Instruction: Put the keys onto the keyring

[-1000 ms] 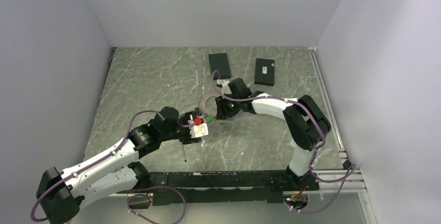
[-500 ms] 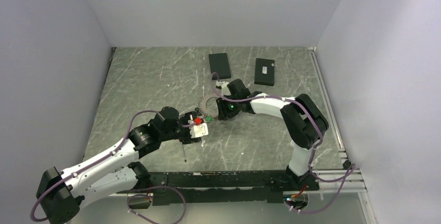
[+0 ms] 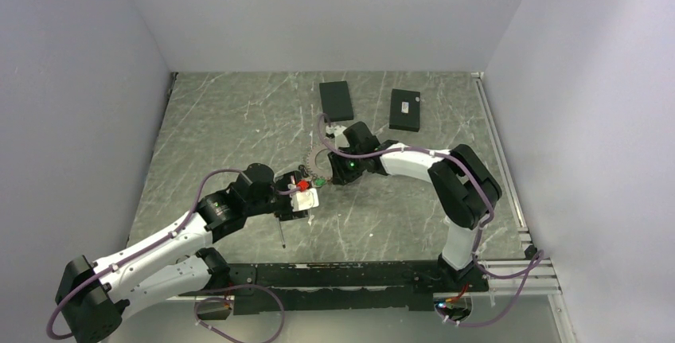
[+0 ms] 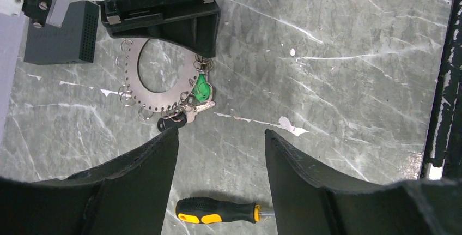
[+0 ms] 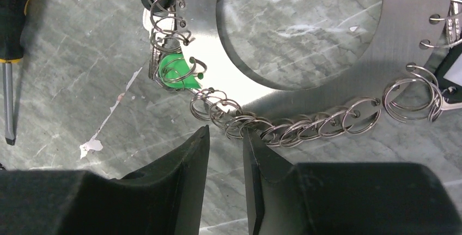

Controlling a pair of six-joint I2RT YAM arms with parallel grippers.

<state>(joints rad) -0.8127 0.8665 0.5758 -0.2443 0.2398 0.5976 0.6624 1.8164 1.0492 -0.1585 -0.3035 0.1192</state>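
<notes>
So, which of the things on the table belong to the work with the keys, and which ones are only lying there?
For the job:
- keys, bunched at the plate's edge
- flat round keyring plate with holes
- small wire rings along its rim

Lying about:
- yellow-and-black screwdriver
- two black boxes at the far side
</notes>
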